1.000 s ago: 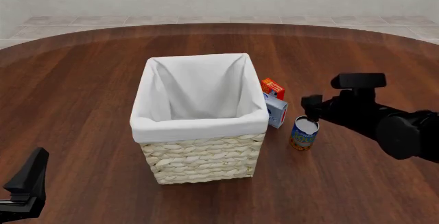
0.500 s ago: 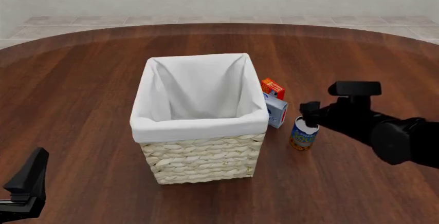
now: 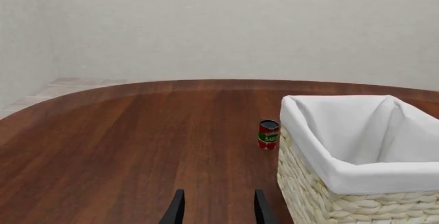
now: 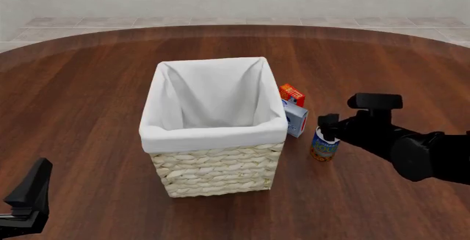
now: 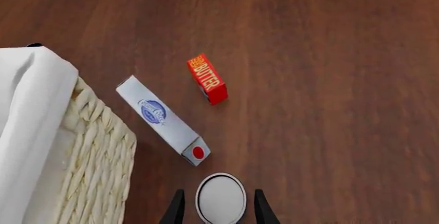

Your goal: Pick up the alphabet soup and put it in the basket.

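The alphabet soup (image 4: pixel 324 147), a small can with a blue label and a silver top (image 5: pixel 221 198), stands upright on the table just right of the basket (image 4: pixel 213 141). My right gripper (image 4: pixel 328 125) is down over the can and open. In the right wrist view its fingers (image 5: pixel 177 207) stand on either side of the can's top, with a small gap on each side. The basket is woven straw with a white liner, and nothing shows inside it. My left gripper (image 3: pixel 217 208) is open and holds nothing. It sits low at the near left (image 4: pixel 29 195), far from the can.
A white-and-blue carton (image 4: pixel 296 119) and an orange-red box (image 4: pixel 291 92) lie behind the can, to the right of the basket, also seen as the carton (image 5: pixel 163 120) and the box (image 5: pixel 207 78). A red can (image 3: pixel 268 134) stands by the basket's (image 3: pixel 322 188) far side.
My right gripper has come down and a little to the left, so its fingers now straddle the top of the can. The can, the basket and the left arm have not moved.
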Controlling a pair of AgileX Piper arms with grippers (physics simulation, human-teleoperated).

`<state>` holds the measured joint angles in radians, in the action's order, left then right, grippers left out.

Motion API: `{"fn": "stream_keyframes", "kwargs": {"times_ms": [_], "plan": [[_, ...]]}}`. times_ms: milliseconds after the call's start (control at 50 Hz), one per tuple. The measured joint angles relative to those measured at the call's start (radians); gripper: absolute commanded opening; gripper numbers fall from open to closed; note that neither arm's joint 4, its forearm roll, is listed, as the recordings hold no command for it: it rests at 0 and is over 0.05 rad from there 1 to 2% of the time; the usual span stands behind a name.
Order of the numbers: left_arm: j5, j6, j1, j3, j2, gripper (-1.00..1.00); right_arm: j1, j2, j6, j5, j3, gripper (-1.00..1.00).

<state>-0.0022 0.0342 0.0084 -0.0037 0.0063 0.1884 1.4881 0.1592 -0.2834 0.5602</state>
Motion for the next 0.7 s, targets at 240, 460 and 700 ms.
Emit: {"fn": "stream_keyframes", "kwargs": {"times_ms": [240,460,700], "plan": [[0.000,0.000,0.000,0.000,0.000,1.00,-0.004,0.017,0.004,-0.016,-0.007,1.00],[0.000,0.001,0.000,0.000,0.000,1.00,-0.004,0.037,0.006,-0.030,-0.010,1.00],[0.000,0.001,0.000,0.000,0.000,1.00,0.003,0.063,0.008,-0.048,-0.011,1.00]]}}
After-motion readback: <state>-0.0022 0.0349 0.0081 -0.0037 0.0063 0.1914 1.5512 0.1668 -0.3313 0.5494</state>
